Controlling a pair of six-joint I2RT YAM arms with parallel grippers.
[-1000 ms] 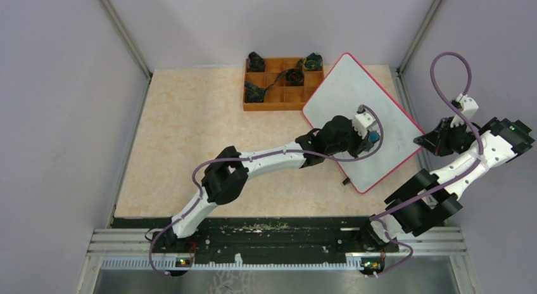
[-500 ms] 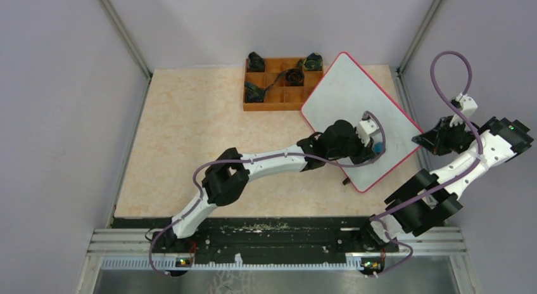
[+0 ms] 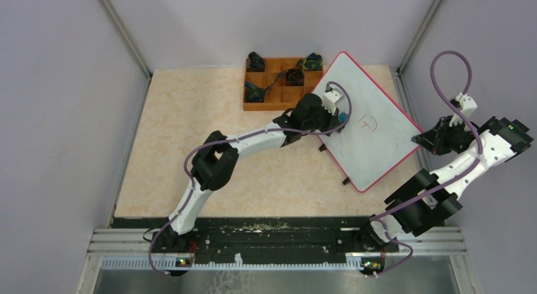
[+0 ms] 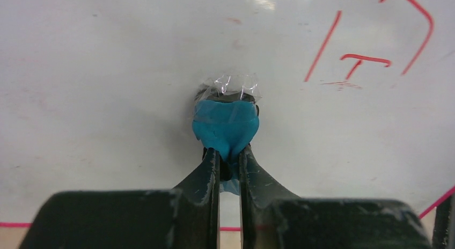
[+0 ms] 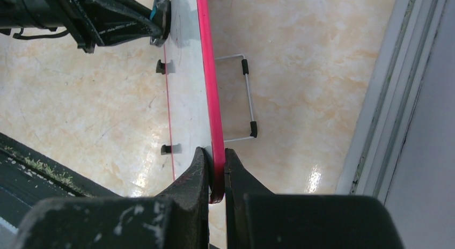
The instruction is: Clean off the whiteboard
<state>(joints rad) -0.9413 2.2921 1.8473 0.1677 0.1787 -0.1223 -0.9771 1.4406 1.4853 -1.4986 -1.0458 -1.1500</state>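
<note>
The whiteboard, white with a thin red rim, stands tilted at the right of the table. Red handwritten marks show near its middle and in the left wrist view at the upper right. My left gripper is shut on a small blue eraser, which presses on the board's upper left part, left of the marks. My right gripper is shut on the board's red rim at its right corner and holds it; in the top view this gripper sits at the board's right edge.
An orange compartment tray with dark small parts and a cable stands at the back, just left of the board. The board's wire stand and black feet rest on the beige table. Grey walls close in on the sides.
My left gripper with the eraser has moved from the board's lower middle up and left to its upper left part, uncovering the red marks. The right arm has stayed in place.
</note>
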